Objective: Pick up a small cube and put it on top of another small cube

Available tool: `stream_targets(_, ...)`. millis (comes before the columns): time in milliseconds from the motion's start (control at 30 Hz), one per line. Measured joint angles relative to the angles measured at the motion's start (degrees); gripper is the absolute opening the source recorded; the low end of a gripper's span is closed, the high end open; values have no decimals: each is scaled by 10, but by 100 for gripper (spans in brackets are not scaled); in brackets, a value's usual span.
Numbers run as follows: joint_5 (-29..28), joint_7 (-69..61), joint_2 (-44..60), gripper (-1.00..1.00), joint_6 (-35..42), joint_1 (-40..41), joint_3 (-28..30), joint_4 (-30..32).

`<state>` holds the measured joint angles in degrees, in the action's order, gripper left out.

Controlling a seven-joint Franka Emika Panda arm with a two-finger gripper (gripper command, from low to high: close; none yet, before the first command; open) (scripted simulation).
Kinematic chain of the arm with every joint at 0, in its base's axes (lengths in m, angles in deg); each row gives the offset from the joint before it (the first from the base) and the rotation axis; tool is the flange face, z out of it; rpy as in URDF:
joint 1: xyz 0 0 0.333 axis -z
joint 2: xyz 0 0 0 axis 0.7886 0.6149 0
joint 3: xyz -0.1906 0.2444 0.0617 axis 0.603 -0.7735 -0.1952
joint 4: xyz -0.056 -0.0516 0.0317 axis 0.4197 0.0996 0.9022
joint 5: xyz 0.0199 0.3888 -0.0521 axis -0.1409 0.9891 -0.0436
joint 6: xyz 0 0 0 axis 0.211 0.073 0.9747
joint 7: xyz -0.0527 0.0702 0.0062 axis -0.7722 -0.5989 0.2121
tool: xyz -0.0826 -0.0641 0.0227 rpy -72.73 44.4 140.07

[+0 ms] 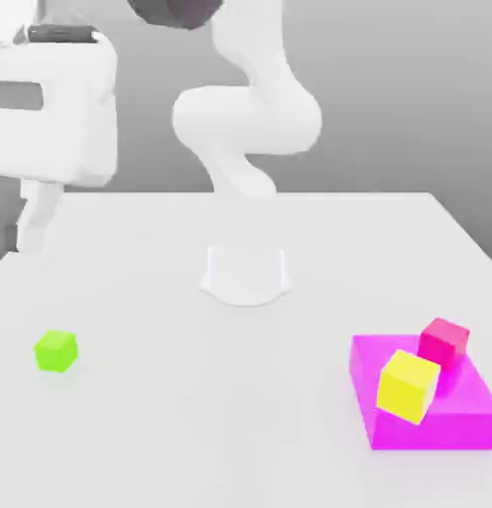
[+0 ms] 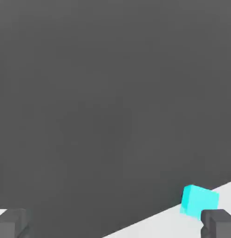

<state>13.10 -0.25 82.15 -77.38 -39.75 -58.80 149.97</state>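
"What's in that magenta box (image 1: 424, 429)?"

"The yellow cube (image 1: 408, 385) and the pink-red cube (image 1: 443, 343) are at it, over on the exterior view's right; whether they sit inside or on top, I can't tell."

"And the small lime-green cube (image 1: 57, 351)?"

"On the tabletop (image 1: 220, 397), at the exterior view's left, well apart from the box."

"The end effector (image 2: 116, 224)?"

"Wide open, holding nothing."

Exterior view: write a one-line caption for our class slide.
A lime-green cube sits on the table, apart from a magenta block carrying a yellow cube and a pink-red cube.
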Motion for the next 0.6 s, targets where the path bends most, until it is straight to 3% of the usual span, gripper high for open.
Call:
stream_targets(433,74,-26,274,0,-30,89,15,-81)
stream_targets(567,92,-35,357,0,-77,107,4,-102)
stream_targets(600,94,-37,370,-100,-87,110,2,-106)
